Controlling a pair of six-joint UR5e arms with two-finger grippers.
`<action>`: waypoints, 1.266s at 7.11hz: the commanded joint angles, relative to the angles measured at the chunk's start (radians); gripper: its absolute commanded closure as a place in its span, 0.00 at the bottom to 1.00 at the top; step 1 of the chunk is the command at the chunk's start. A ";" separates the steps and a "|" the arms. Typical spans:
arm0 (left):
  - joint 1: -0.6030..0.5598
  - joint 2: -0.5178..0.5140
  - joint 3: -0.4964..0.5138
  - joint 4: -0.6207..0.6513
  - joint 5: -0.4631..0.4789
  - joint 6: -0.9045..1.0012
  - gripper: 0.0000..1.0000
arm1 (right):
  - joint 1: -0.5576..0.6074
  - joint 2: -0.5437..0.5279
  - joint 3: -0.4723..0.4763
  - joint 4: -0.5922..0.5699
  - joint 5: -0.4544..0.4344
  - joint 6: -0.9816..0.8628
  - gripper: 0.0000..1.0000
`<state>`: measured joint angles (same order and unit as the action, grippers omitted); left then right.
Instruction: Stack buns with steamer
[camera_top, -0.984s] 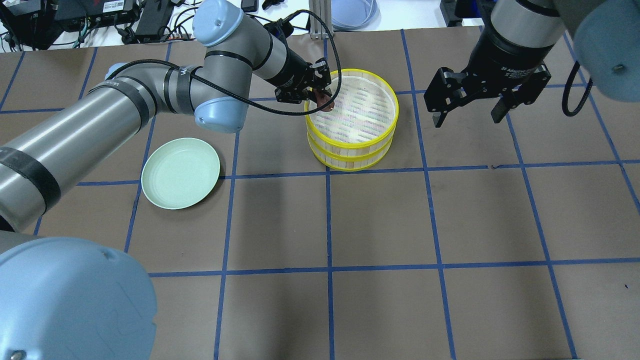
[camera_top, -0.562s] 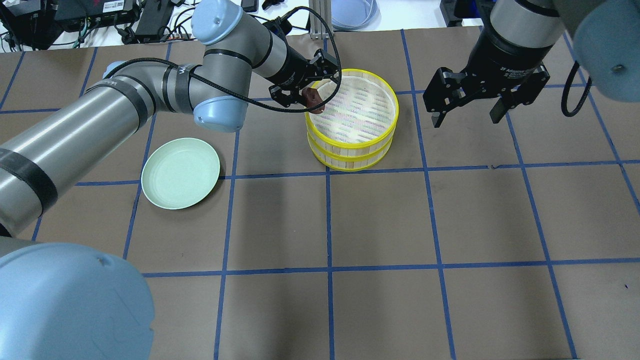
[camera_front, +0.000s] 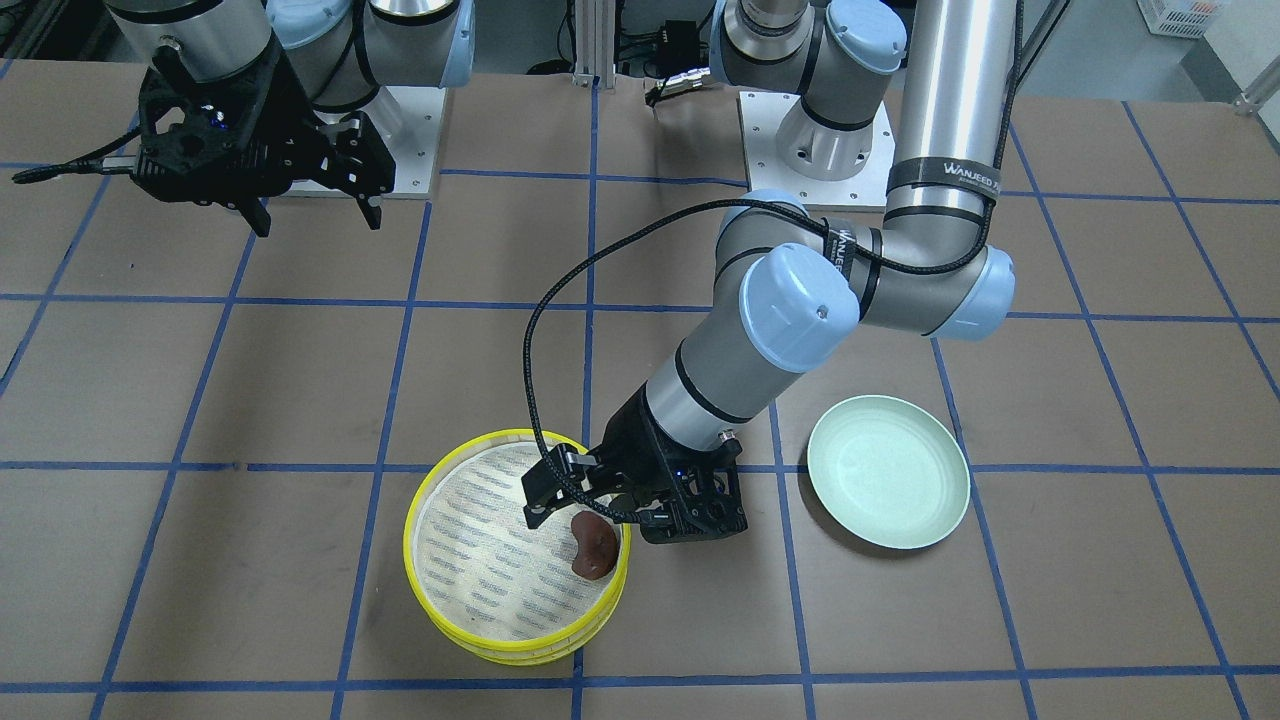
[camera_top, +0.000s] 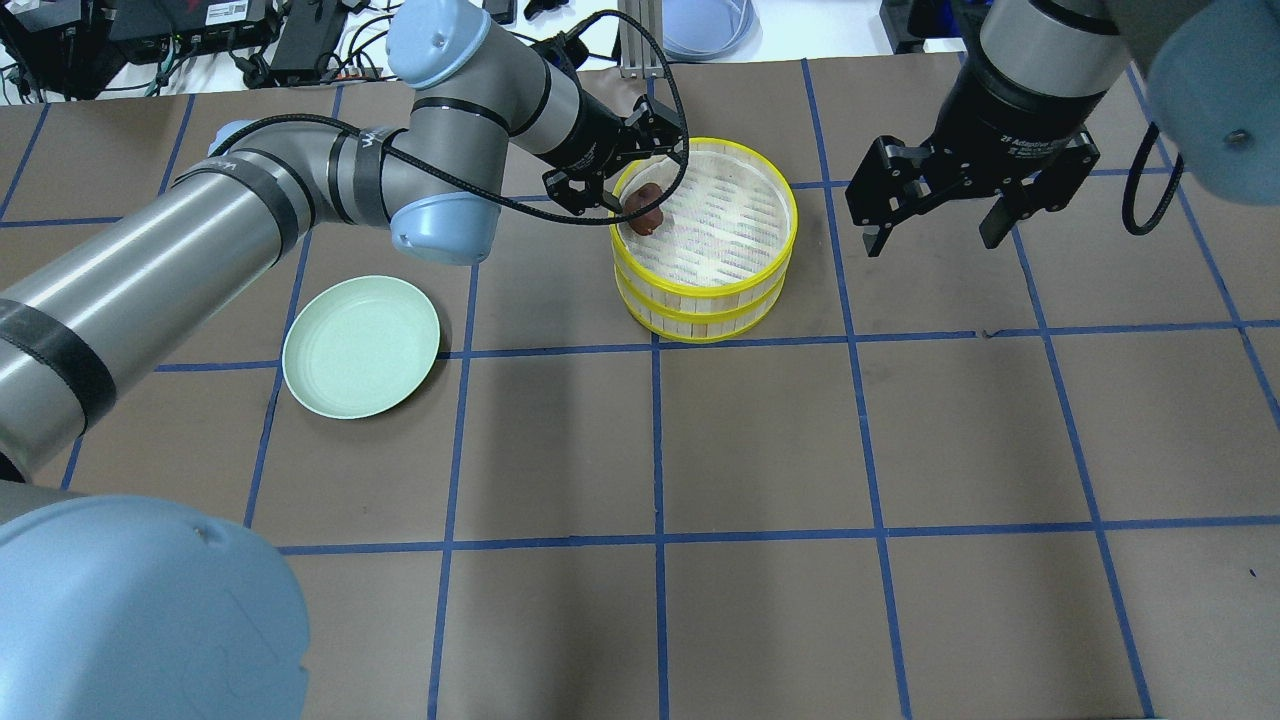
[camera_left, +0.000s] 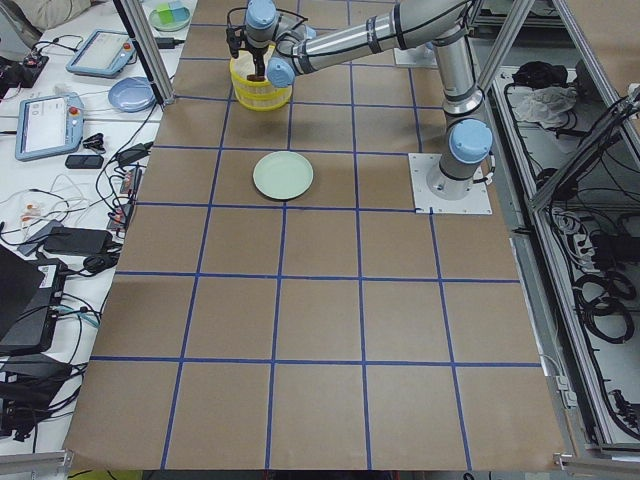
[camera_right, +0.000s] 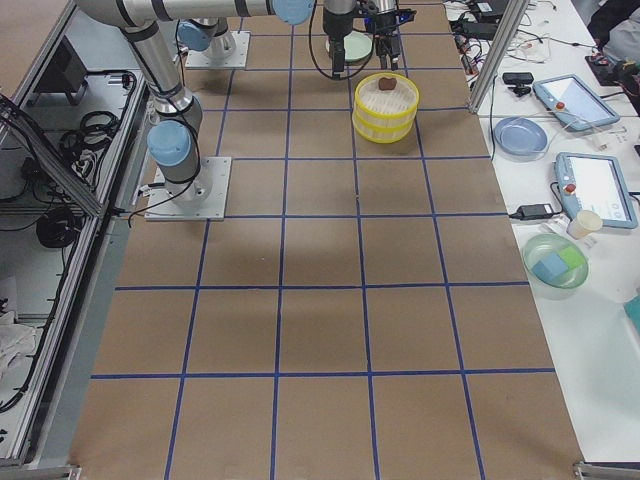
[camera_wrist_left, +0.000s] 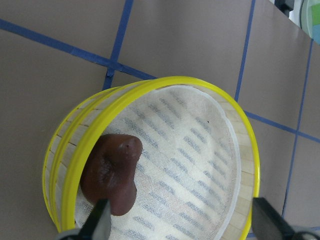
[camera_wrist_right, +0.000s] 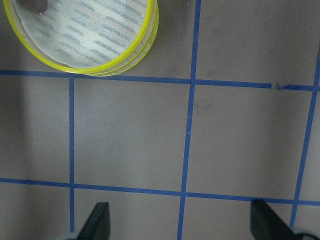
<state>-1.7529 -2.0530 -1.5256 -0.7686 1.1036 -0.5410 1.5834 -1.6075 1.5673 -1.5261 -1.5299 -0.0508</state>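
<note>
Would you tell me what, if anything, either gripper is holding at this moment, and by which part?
Nothing is held. The left gripper and right gripper are both open; the brown bun lies ungripped on the upper steamer tray.

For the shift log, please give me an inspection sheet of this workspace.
Surface: brown table with blue grid tape, no spills seen.
Job's things: steamer, two trays stacked; brown bun lying in the top tray by its rim; no other bun seen.
Clutter: empty green plate.
Grippers: left gripper open above the bun; right gripper open, empty, over bare table.
Cables: black cable looping near the steamer.
Surroundings: tablets and a blue bowl on the side bench.
</note>
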 joint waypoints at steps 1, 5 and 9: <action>0.065 0.031 0.068 -0.120 0.080 0.132 0.00 | 0.006 0.014 -0.012 -0.069 -0.065 0.006 0.00; 0.320 0.212 0.081 -0.524 0.387 0.574 0.00 | 0.009 0.026 -0.010 -0.109 -0.056 0.014 0.00; 0.311 0.362 0.036 -0.753 0.542 0.585 0.00 | 0.020 0.026 -0.012 -0.118 -0.055 0.128 0.00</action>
<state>-1.4386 -1.7311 -1.4700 -1.4847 1.6404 0.0424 1.5965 -1.5797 1.5556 -1.6461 -1.5832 0.0061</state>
